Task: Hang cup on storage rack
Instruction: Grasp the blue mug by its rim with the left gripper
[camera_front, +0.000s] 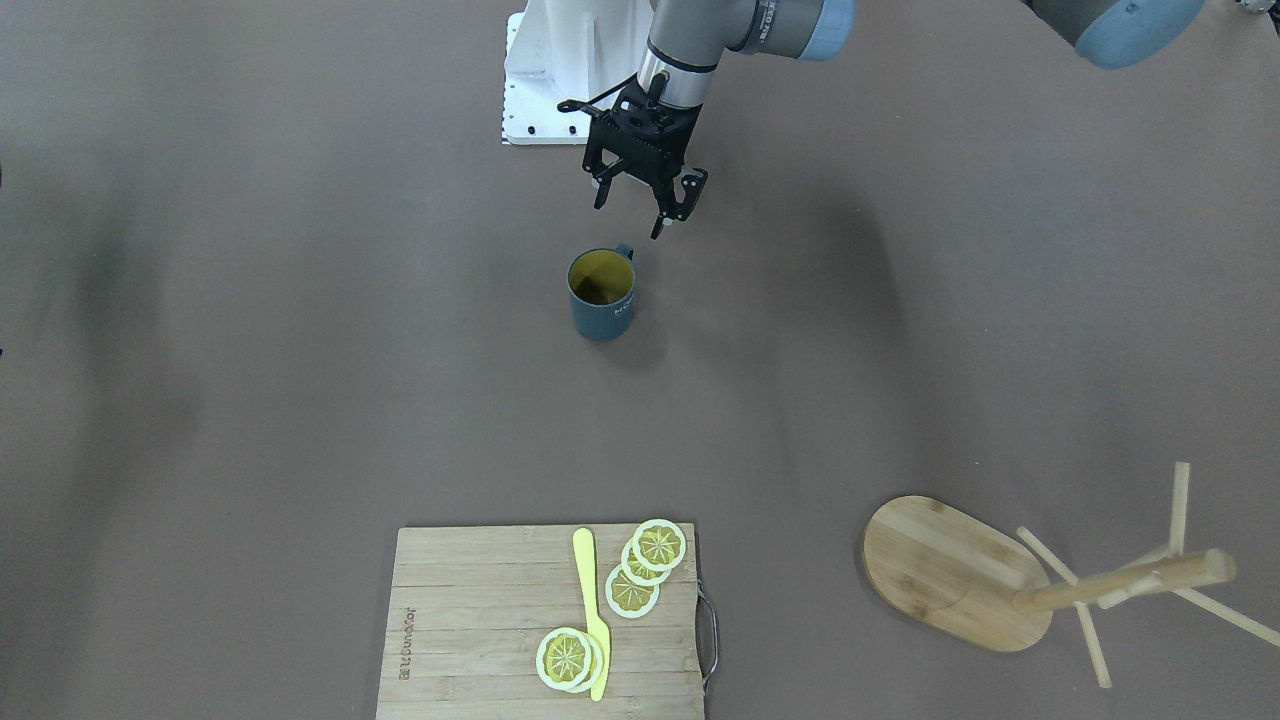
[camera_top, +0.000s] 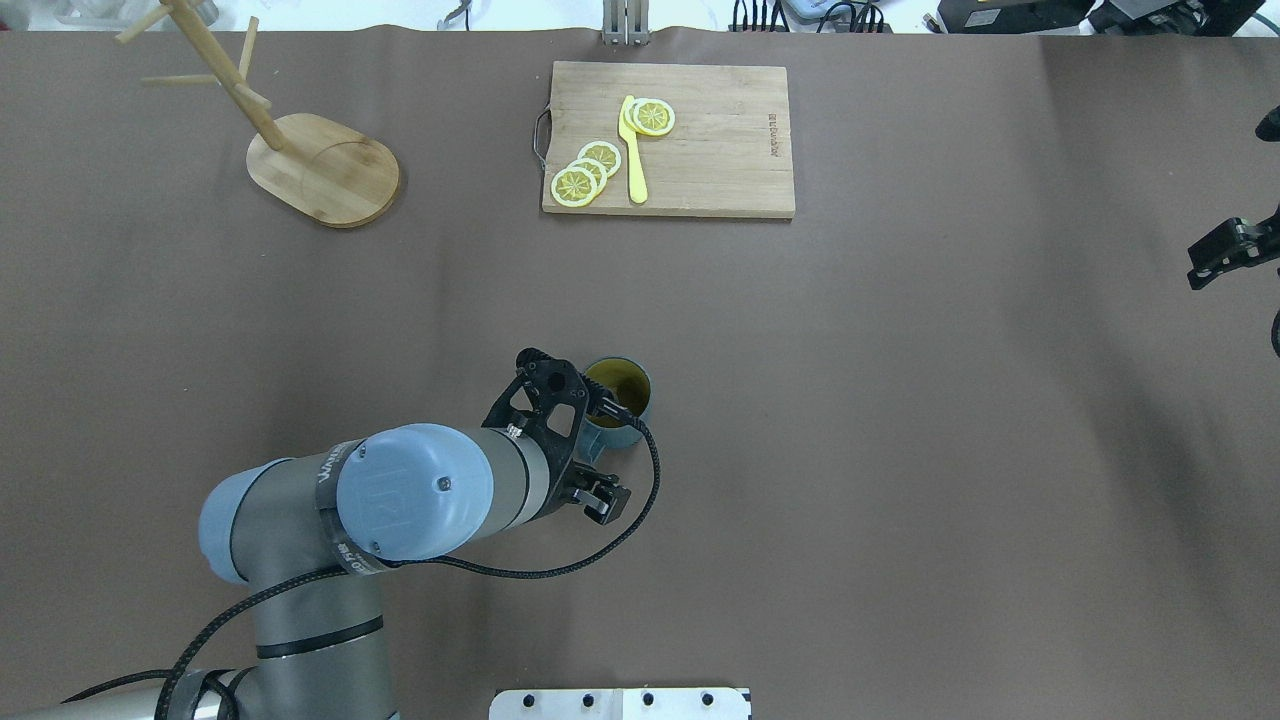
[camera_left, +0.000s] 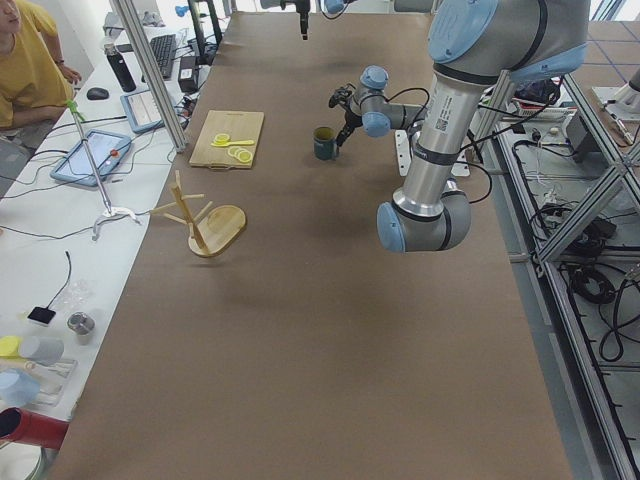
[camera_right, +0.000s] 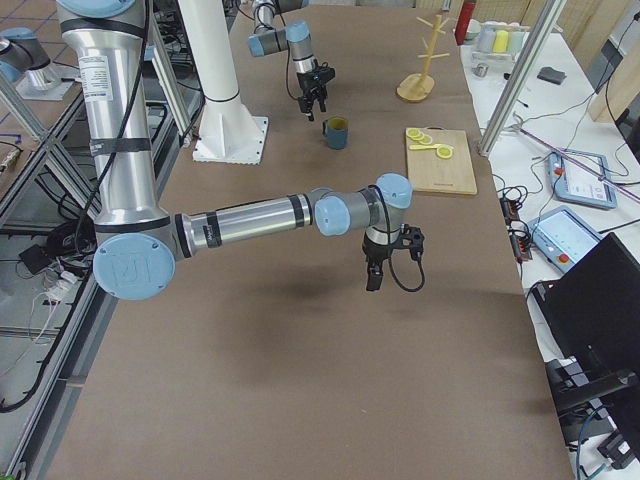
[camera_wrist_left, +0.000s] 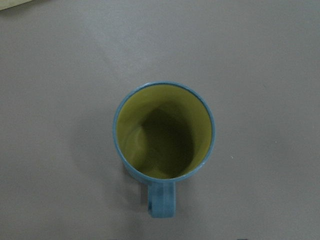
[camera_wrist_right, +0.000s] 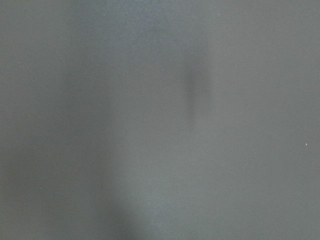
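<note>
Nearest the robot's base, your left hand (camera_front: 630, 215) hangs above the brown-covered bench (camera_top: 900, 450) with its two fingers spread apart and nothing between them. It sits just on the robot's side of the dark blue-grey cylindrical cup with the yellow-olive inside (camera_front: 602, 295), fingertips pointing down toward the handle side. In the front-facing view they stand clear of the cup.

The cup stands upright on the bench, near the middle, its loop handle turned toward the robot. Your left wrist camera looks straight down into its mouth, with the handle at the lower edge of that view.

Out to the robot's right, your right hand (camera_right: 375, 278) hovers over bare bench; its fingers are spread apart.

At the far edge lies a rectangular bamboo cutting board with a metal handle (camera_top: 700, 140), carrying yellow lemon slices (camera_top: 590, 170) and a yellow knife (camera_top: 633, 150). In the far left corner, the light wooden storage rack with oval base and stick pegs (camera_top: 325, 165) stands upright, well apart from the cup.
</note>
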